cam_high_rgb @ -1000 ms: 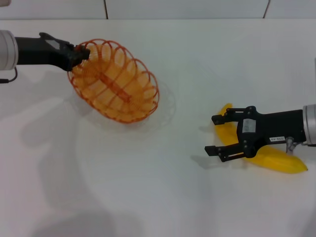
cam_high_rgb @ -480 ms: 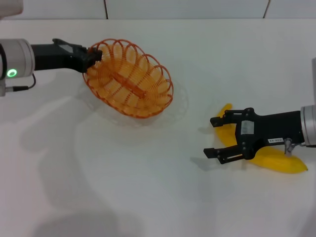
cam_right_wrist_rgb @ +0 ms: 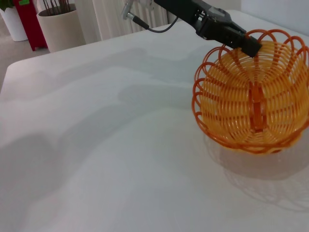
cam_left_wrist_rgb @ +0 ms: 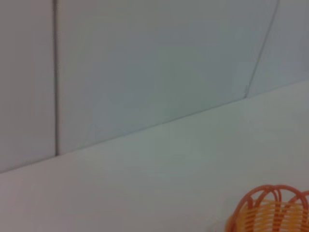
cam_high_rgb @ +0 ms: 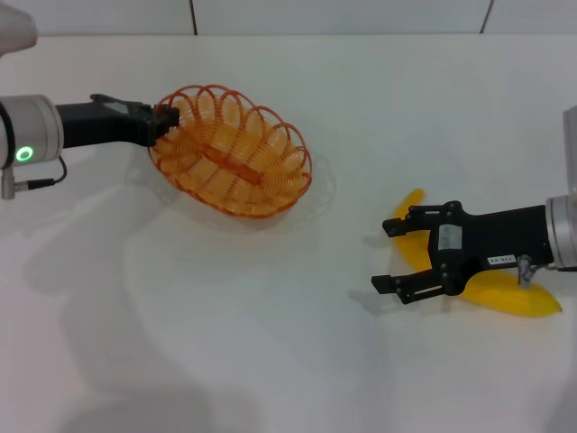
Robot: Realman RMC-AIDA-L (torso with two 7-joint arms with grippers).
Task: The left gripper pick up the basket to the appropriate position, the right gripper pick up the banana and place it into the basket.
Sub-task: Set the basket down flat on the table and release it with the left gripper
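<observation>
The orange wire basket (cam_high_rgb: 232, 151) is at the table's upper left, and my left gripper (cam_high_rgb: 165, 117) is shut on its left rim. The basket looks tilted, with a shadow beneath it. It also shows in the right wrist view (cam_right_wrist_rgb: 253, 96) with the left gripper (cam_right_wrist_rgb: 248, 46) on its rim, and a bit of rim shows in the left wrist view (cam_left_wrist_rgb: 270, 212). The yellow banana (cam_high_rgb: 509, 296) lies on the table at the right. My right gripper (cam_high_rgb: 386, 254) is open just over the banana's near half, its fingers reaching past it.
The white table (cam_high_rgb: 270, 343) ends at a tiled wall at the back. Beyond the table's far end, the right wrist view shows a pale planter (cam_right_wrist_rgb: 58, 26) and a red object (cam_right_wrist_rgb: 26, 19).
The left gripper carried the basket to the right, then eased it slightly back and lower. The right gripper stayed open over the banana and dipped a little.
</observation>
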